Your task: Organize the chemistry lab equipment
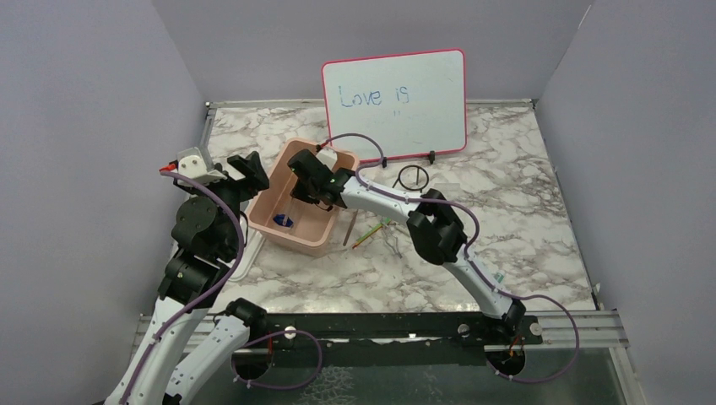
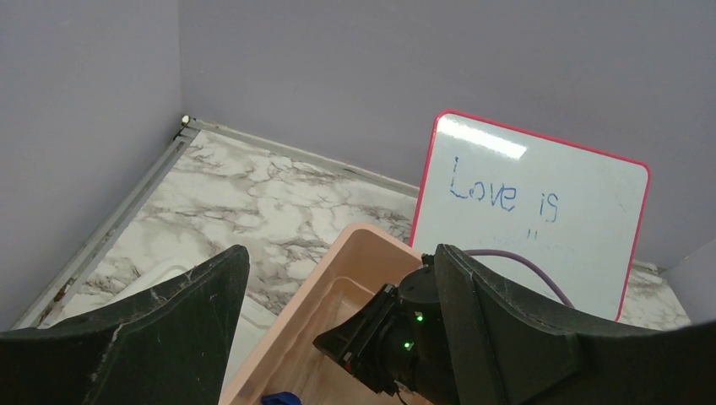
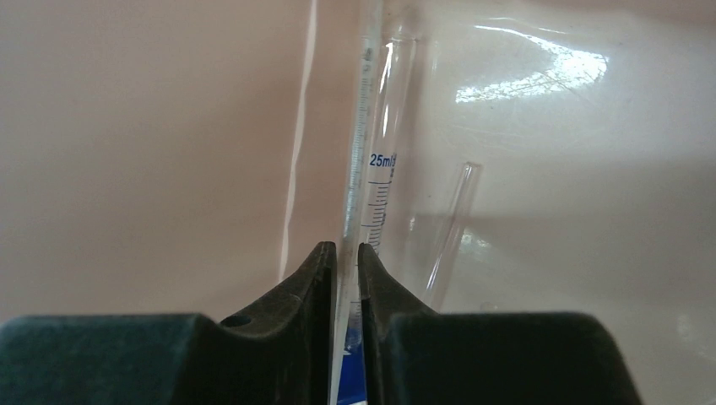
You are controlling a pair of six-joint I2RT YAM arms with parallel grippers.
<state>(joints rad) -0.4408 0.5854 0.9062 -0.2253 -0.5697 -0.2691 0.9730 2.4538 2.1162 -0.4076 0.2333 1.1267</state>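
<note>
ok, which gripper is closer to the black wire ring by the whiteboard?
Right. The right gripper is down in the pink tub, with the black wire ring off to its right. The left gripper is farther, beyond the tub's left rim.

1. We see a smooth, glossy pink plastic tub (image 3: 127,126).
2. We see a thin clear graduated tube (image 3: 356,152), shiny.
3. We see a polished marble-patterned worktop (image 1: 523,194).
4. We see matt black, scuffed fingers (image 2: 194,321) on the left gripper (image 2: 338,253).

Lavender walls (image 1: 84,126), marbled tabletop (image 1: 523,211), pink-framed whiteboard (image 1: 393,105) leaning at back
</note>
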